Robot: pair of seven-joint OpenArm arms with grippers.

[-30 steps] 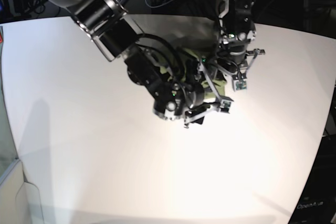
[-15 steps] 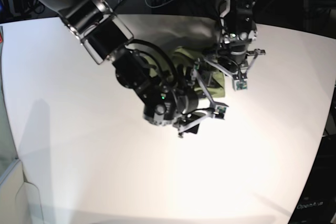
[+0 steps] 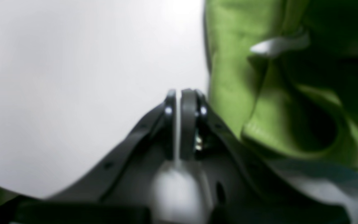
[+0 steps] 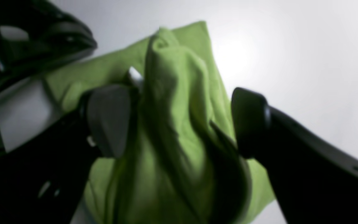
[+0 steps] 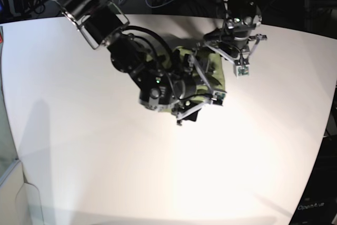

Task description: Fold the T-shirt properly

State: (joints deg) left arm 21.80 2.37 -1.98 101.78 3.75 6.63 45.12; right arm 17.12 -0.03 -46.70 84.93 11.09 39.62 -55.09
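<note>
Green T-shirt (image 4: pixel 179 130) between right end effector (image 4: pixel 179 124) fingers

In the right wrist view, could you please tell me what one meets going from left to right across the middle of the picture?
Left finger of the right end effector → bunched green T-shirt between the open fingers → right finger → bare white table.
</note>
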